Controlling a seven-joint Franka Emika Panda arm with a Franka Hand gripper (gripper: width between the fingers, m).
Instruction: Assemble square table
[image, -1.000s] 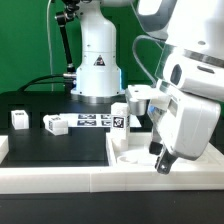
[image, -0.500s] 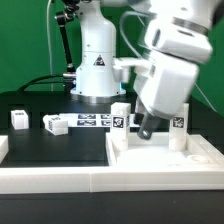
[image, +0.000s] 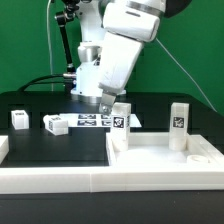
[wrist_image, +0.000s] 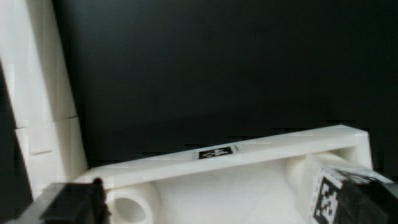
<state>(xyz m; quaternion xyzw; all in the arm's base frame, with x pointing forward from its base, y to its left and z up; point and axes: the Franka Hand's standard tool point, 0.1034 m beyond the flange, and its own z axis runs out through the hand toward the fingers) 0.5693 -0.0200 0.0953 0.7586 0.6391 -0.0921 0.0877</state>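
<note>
The square table's white slab (image: 165, 160) lies at the exterior view's lower right. Two tagged white legs stand upright on its far corners, one to the left (image: 121, 121) and one to the right (image: 179, 122). Two more legs lie loose on the black table at the far left (image: 19, 118) and beside it (image: 55, 123). My gripper (image: 104, 103) hangs open and empty above the table, up and left of the left standing leg. The wrist view shows a slab corner with a tag (wrist_image: 217, 152), a screw hole (wrist_image: 135, 207), a leg's tag (wrist_image: 359, 195) and two dark fingers (wrist_image: 68, 205).
The marker board (image: 92, 121) lies flat behind the slab, between the loose legs and the left standing leg. A long low white border wall (image: 55, 178) runs along the front, and also shows in the wrist view (wrist_image: 39, 110). The robot base (image: 95, 70) stands at the back.
My gripper has risen from low over the slab's right side and swung to the exterior view's left. The right leg it was beside now stands alone.
</note>
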